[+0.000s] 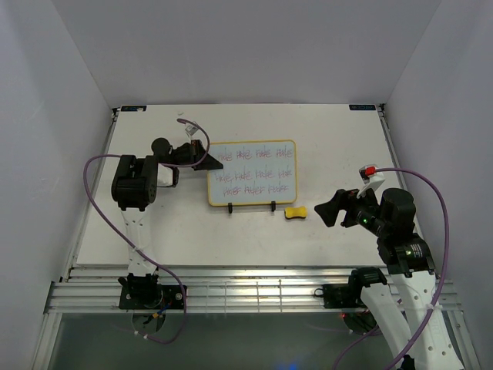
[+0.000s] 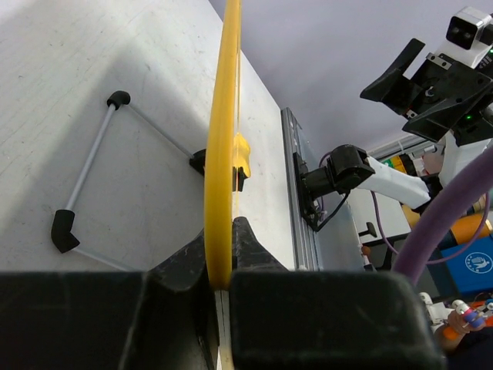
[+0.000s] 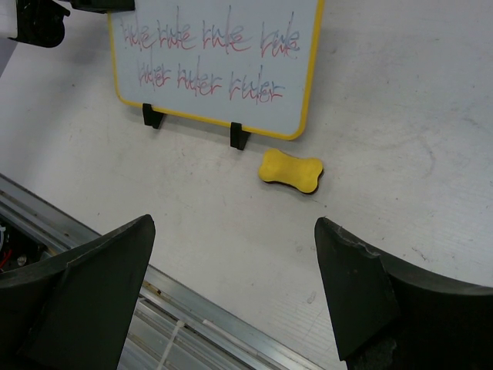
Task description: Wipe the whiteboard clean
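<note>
The whiteboard stands upright mid-tabletop, its writing intact. The left gripper is clamped on its left frame edge. The right gripper hangs wide open, well apart, toward the right edge.

On table, centre: whiteboard, propped on stand. Just before its right corner: eraser. On its left edge: left gripper. Right of eraser, apart: right gripper.

Right now I'm seeing my black left claw, the whiteboard yellow-framed, its white face carrying three rows of pink-red scribble, a yellow eraser, a black stand, and a white counter.
</note>
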Robot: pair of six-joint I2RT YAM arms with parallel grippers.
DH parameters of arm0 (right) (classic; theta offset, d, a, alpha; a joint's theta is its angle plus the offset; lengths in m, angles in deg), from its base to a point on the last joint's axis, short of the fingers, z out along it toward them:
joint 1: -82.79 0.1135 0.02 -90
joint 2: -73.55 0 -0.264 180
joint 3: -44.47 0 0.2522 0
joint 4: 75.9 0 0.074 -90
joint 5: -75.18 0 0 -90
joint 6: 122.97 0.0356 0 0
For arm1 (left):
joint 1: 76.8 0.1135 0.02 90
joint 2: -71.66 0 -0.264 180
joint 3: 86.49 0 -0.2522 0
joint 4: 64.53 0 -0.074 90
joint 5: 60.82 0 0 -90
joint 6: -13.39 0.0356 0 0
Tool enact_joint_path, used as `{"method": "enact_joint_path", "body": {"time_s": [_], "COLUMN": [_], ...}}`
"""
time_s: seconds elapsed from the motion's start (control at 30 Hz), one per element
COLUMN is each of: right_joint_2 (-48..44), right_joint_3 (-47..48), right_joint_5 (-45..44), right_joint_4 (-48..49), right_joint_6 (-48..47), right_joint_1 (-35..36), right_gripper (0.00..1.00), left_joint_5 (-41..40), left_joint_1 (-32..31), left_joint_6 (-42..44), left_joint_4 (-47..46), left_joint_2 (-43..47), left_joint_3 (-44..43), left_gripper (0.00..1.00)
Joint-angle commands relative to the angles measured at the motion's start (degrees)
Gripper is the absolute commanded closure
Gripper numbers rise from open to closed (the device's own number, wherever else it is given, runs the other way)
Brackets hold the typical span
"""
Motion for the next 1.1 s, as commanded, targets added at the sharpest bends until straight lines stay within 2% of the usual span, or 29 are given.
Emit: {"method": "enact_joint_path", "body": {"time_s": [0.0,0.1,0.2,0.37,0.8,1.07], "right_joint_2": [-0.37,-0.1,-0.1,0.25,1.57,3.94], "right_joint_3": [2.12,2.03,1.77,1.32,-1.22,-2.19], "right_joint_5": [-0.08,-0.08,-0.16,0.01,2.12,-2.7], "right_joint_4": [1.53,1.53,1.7,2.14,4.52,6.45], "right_joint_6": [-0.54,-0.54,-0.54,-0.62,0.78,4.46], "right_joint_1": [0.41,0.41,0.33,0.33,0.33,0.33], "right_gripper": [0.1,0.1,0.1,0.1,0.1,0.1], "left_joint_5": [1.48,1.39,0.52,-2.12,-6.34,-10.3], "left_joint_1": [-0.34,-0.34,-0.25,-0.34,-0.51,-0.78], "left_joint_6": [-0.94,0.11,4.94,17.75,17.17,17.16], "left_joint_4": [-0.39,0.14,4.79,19.19,22.02,28.08], "left_joint_2": [0.39,1.62,4.51,9.97,17.61,26.22], "left_joint_3": [-1.15,-0.8,-0.63,-0.97,-2.29,-5.02], "left_gripper": [1.0,1.0,1.0,1.0,1.0,1.0]}}
